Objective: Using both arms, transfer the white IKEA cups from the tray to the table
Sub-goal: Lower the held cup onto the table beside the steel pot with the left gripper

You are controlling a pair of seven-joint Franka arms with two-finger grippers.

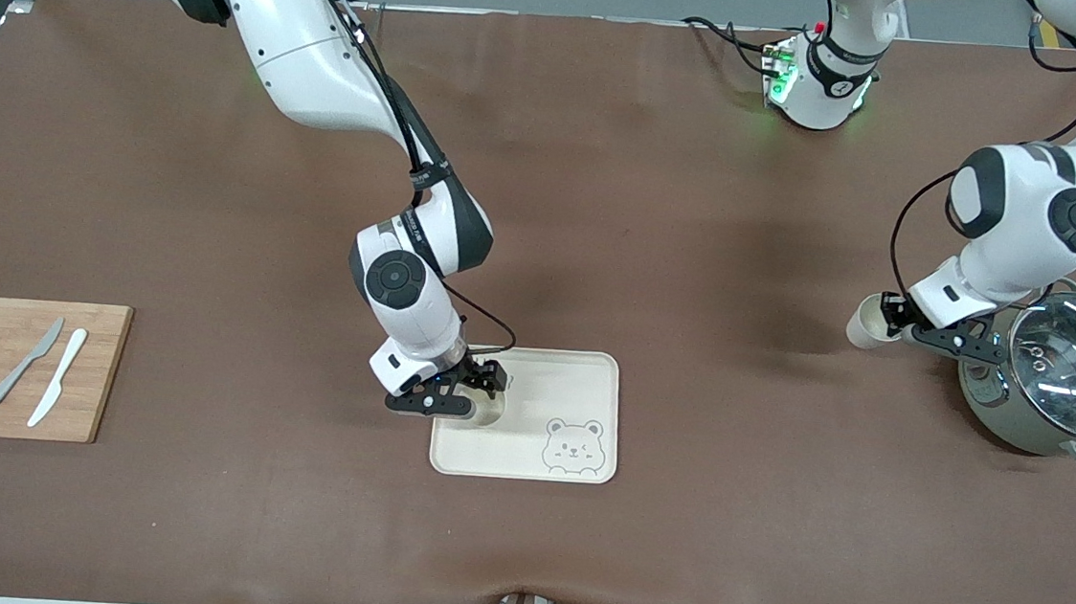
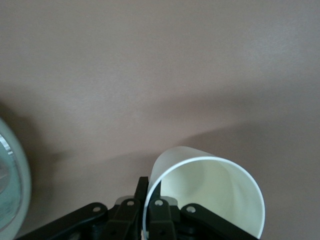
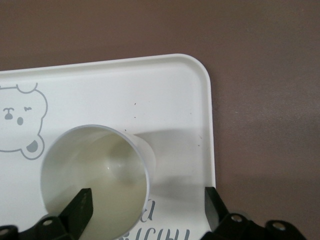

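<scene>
The right claw (image 1: 460, 394) stands spread around one white cup (image 3: 95, 175) sitting upright on the bear tray (image 1: 580, 382). The left claw (image 1: 903, 323) pinches the other cup (image 2: 205, 195), tilted above the bench (image 1: 699, 209).

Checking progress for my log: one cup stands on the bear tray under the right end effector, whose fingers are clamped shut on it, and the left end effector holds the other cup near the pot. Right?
Almost. The right end effector is open: in the right wrist view its fingers are spread, one inside the cup on the bear tray. The left end effector does hold the other cup near the pot.
</scene>
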